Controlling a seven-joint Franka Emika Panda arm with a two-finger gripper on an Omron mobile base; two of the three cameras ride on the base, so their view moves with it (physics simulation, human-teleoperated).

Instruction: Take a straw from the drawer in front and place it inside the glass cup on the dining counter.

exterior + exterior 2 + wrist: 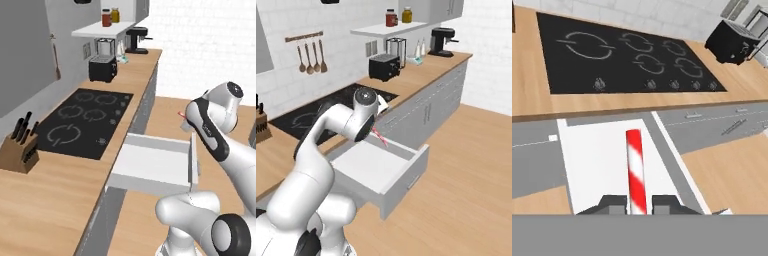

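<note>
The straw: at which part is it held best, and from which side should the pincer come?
Near one end, as now: the pincer is shut on the straw across its thin shaft, fingers on opposite sides. The straw is straight and narrow, so a sideways pinch fits, and the long free end above the open drawer can enter a cup.

both base views share drawer (155,162); hand view overhead.

Black hob (80,122) set into wood table (55,200). Knife block (19,150) near its left edge; black toaster (102,68) beyond it.
</note>
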